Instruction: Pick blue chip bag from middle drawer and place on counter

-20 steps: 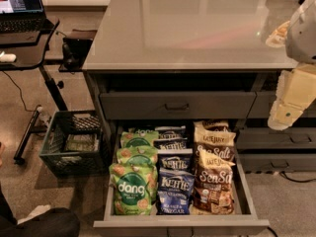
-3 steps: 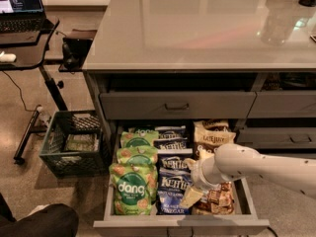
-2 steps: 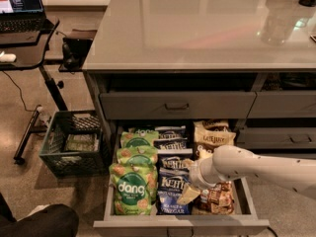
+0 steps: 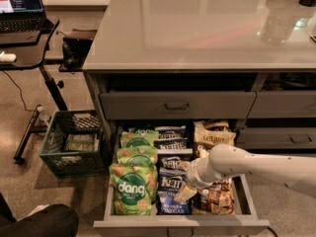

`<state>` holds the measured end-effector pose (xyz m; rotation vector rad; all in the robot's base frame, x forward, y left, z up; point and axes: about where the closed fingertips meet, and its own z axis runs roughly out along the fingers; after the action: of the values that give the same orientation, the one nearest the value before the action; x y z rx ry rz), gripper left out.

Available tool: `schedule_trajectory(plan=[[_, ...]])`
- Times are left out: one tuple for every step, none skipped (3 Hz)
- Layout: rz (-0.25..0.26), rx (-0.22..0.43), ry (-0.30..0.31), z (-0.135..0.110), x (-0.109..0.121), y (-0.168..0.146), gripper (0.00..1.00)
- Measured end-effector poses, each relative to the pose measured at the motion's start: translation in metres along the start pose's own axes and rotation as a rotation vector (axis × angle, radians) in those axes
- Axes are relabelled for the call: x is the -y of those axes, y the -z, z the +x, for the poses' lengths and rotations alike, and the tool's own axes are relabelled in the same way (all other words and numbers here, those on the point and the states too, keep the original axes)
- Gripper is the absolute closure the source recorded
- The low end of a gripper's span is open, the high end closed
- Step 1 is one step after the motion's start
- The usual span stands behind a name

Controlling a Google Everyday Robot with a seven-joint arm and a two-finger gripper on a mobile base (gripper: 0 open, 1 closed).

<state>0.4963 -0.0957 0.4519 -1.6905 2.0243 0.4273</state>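
The middle drawer [image 4: 180,227] is pulled open and holds three columns of snack bags. Several blue chip bags [image 4: 173,189] with the white Kettle logo fill the middle column, with green dang bags [image 4: 132,189] on the left and brown-and-cream bags [image 4: 213,132] on the right. My white arm reaches in from the right. My gripper [image 4: 185,192] is down in the drawer, on the right edge of the frontmost blue bag, and hides part of it. The glossy grey counter [image 4: 197,28] lies above.
A shallower closed drawer with a dark handle [image 4: 177,105] sits above the open one. A green crate [image 4: 74,144] stands on the floor to the left, next to a black desk [image 4: 24,48] with a laptop. A dark shape [image 4: 39,223] is at the bottom left.
The arm came down from beside the counter's right edge into the open drawer. In the last second the gripper has edged slightly left over the front blue bag.
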Motion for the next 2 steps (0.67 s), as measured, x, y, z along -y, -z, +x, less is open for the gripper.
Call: schedule_trajectory(plan=[[-0.046,-0.010,0.002,0.002,-0.008,-0.015,0.30],[-0.080,-0.021,0.004,0.004,-0.014,-0.027,0.37]])
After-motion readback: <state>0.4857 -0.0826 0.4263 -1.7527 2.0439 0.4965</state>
